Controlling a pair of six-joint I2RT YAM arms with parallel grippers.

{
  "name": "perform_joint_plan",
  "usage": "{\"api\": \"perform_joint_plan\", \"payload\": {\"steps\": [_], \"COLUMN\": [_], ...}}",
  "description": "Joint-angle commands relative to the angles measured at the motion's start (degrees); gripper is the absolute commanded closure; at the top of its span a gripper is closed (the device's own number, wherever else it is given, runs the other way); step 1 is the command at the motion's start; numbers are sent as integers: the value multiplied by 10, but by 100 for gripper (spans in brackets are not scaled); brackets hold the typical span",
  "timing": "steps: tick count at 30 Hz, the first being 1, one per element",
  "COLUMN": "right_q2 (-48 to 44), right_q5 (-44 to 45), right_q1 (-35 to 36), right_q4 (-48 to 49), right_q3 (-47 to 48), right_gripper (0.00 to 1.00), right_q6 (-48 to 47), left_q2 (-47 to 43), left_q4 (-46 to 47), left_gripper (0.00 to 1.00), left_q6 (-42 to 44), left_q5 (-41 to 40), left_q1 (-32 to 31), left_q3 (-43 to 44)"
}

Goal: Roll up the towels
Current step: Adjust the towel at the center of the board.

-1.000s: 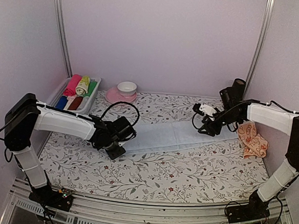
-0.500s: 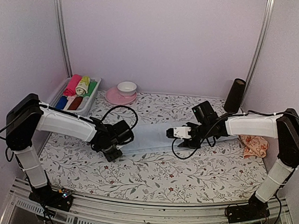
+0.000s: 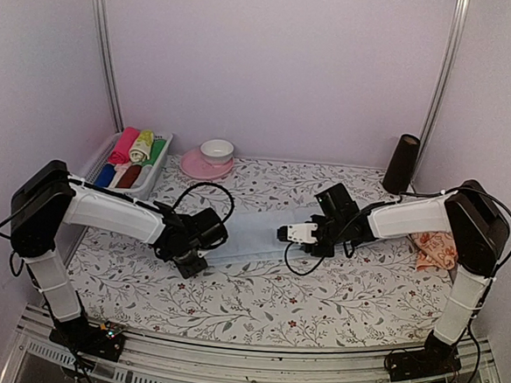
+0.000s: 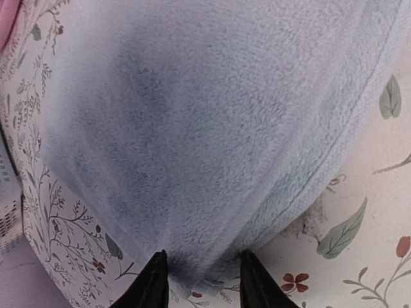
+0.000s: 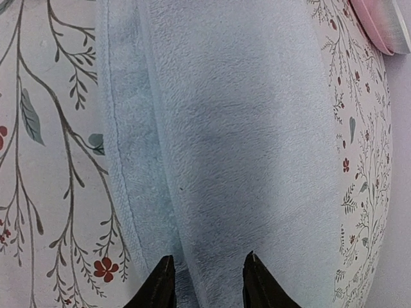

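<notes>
Where the pale blue towel (image 3: 248,236) lies, it forms a long band across the middle of the floral table sheet (image 3: 256,305), running left to right between the two grippers; in the wrist views its pile looks soft, with a stitched hem along one long edge. At its left end the left gripper (image 4: 204,285) is closing on the cloth; the dark fingers (image 4: 154,287) stand only a narrow gap apart, with a bunched tuck of towel lying loose between them, and creases fan out from that tuck across the fabric. Further to the right the right gripper (image 5: 207,283) reaches in low over the towel; its fingertips (image 5: 160,285) are likewise still apart with a raised ridge of the blue cloth running between them, so it does not yet grip the towel. Whether either part of the towel is lifted clear of the sheet I cannot tell.

The peach-orange towel (image 3: 436,248) lies crumpled near the right edge of the sheet, well apart from the blue one and just beside the right arm, touched by neither gripper.

At the back left corner stands a white tray (image 3: 158,171) holding several rolled cloths (image 3: 134,148) in pink, yellow, green, blue and dark red; just to its right sits a pink dish (image 3: 196,164) with a white bowl (image 3: 216,148) on it; a black cylinder (image 3: 402,164) stands upright at the back right, beside the frame post.
</notes>
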Motion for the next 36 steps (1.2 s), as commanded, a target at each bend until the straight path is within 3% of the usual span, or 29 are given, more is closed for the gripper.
{"api": "perform_joint_plan", "payload": {"steps": [1, 21, 29, 36], "right_q2": [11, 22, 22, 26], "right_q5": [9, 5, 6, 28], "right_q1": [11, 18, 17, 17], "right_q4": [23, 38, 47, 71], "right_q3": [-5, -25, -28, -32], "right_gripper": [64, 64, 65, 74], "right_q6": [0, 7, 9, 17], "left_q2": [-5, -18, -23, -35], "left_q4": [0, -5, -7, -10], "left_gripper": [65, 99, 100, 100], "left_q6": [-4, -22, -25, -25], "left_q5": [-9, -46, -56, -59], "left_q1": [1, 1, 1, 2], "left_q3": [-4, -1, 4, 8]}}
